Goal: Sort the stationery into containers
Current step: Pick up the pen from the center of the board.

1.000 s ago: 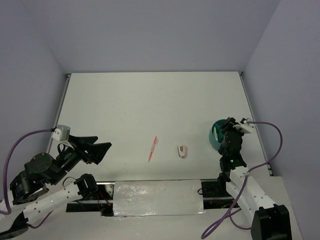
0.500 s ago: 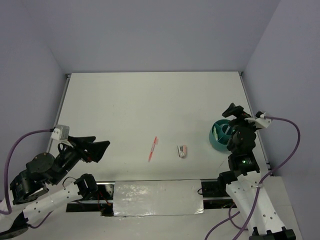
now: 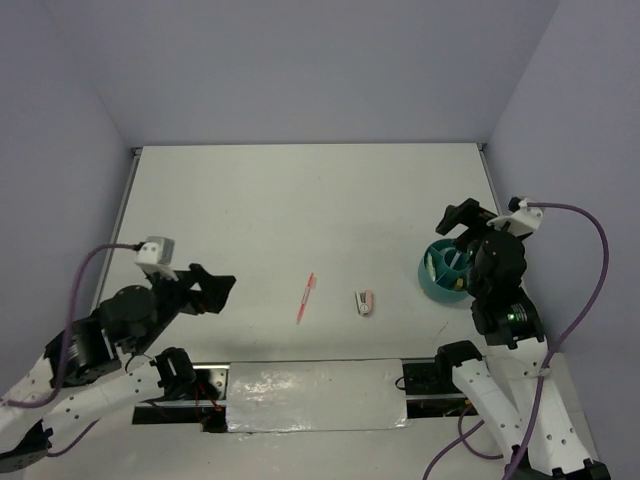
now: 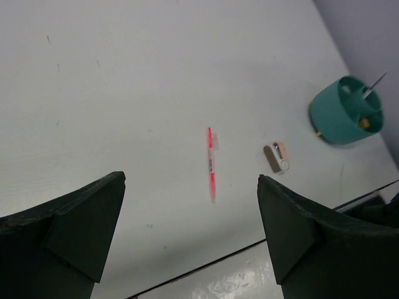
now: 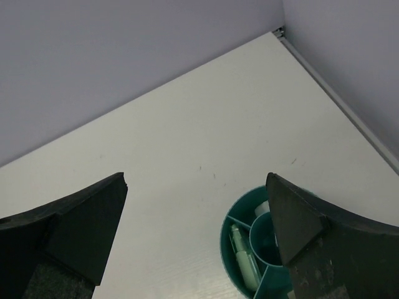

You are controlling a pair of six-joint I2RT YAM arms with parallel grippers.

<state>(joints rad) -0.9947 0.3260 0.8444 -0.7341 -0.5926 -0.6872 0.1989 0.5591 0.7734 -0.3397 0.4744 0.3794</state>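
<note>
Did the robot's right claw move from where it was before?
Yes. The right gripper was over the teal cup and has moved past its far rim, toward the back of the table.

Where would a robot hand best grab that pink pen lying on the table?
Probably around the middle of the pen, coming straight down from above and closing across its thin barrel. It lies flat on the table, long and narrow, with bare space on either side. The stapler lies apart to its right, so nothing crowds the grip.

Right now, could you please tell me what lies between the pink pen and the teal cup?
The small pink-white stapler lies between the pen and the cup, apart from both; the top view shows it.
</note>
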